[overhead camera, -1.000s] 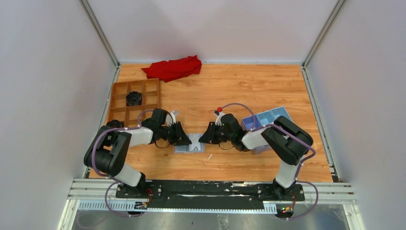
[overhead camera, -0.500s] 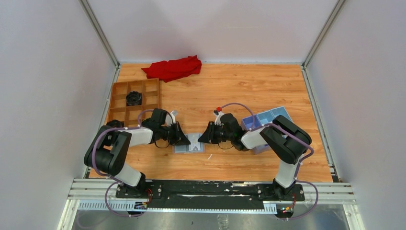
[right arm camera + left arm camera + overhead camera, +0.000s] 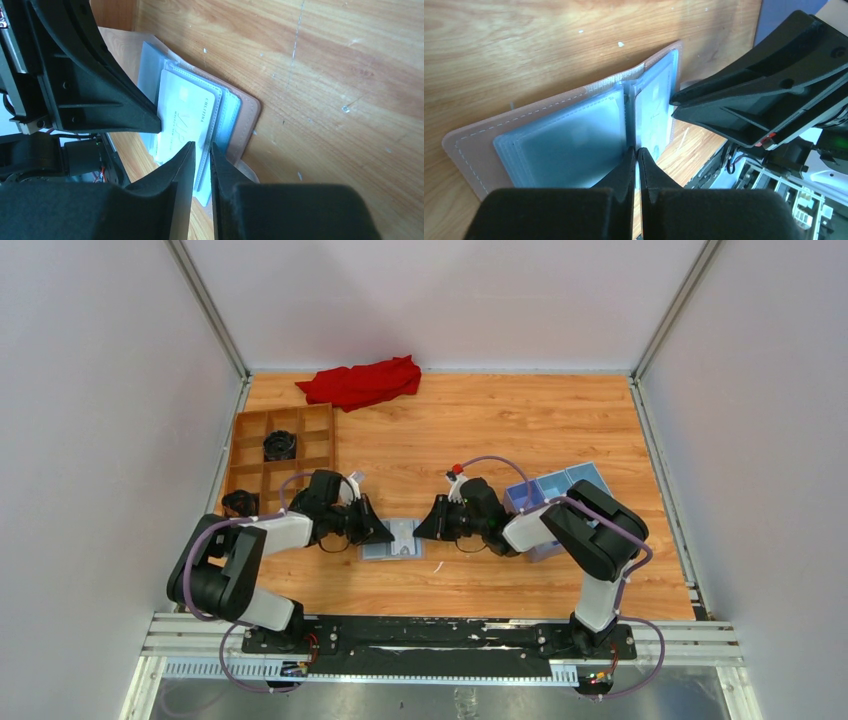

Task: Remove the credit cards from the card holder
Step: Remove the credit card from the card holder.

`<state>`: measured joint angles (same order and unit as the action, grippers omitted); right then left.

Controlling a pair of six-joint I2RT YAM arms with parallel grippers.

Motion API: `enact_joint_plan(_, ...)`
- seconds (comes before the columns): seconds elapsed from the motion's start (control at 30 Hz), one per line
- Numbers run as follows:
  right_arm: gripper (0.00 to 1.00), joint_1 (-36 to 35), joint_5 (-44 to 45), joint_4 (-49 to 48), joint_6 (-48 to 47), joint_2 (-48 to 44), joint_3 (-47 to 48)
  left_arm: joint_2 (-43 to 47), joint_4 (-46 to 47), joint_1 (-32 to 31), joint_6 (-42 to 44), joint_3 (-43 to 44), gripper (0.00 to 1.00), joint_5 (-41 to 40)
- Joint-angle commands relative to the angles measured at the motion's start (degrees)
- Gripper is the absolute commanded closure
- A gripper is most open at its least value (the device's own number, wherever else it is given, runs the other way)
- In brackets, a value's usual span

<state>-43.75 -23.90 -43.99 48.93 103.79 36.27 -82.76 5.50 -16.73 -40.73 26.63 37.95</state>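
Seemingly, right gripper (image 3: 202, 146) overhangs card holder (image 3: 574, 135); tray (image 3: 312, 422) leftward.

Tan card holder (image 3: 471, 155) lies open, flat — pale credit card (image 3: 182, 122) among blue sleeves.

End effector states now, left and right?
Left end effector: closed, at fold of the card holder.
Right end effector: narrow gap, straddling the credit card; grip unclear.

Tan-pink card holder (image 3: 559, 140), blue-grey inside
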Motion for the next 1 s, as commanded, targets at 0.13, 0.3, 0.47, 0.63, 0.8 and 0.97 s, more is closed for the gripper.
enact_joint_plan(0.13,0.79,0.11,2.17,2.11,0.03,1.49,-3.69,1.74,1.40,3.37,0.04,-3.00,1.00,0.59)
enact_joint_plan(0.3,0.79,0.33,2.02,1.73,0.12,1.24,-4.06,2.44,1.43,4.45,0.24,-3.55,1.00,1.23)
enact_joint_plan(0.47,0.79,0.40,2.13,2.39,-0.44,0.35,-4.19,1.37,1.44,4.60,0.89,-3.99,1.00,1.54)
enact_joint_plan(0.63,0.80,0.82,2.43,2.94,-0.78,0.16,-4.69,2.09,1.41,5.01,1.22,-5.33,1.00,1.54)
enact_joint_plan(0.8,0.80,1.77,3.24,3.79,-1.66,-0.27,-5.53,3.40,1.41,5.28,0.67,-5.14,1.00,1.08)
enact_joint_plan(0.97,0.80,2.76,2.98,4.65,-2.20,-1.97,-6.58,5.04,1.43,5.56,0.24,-4.72,1.00,1.50)
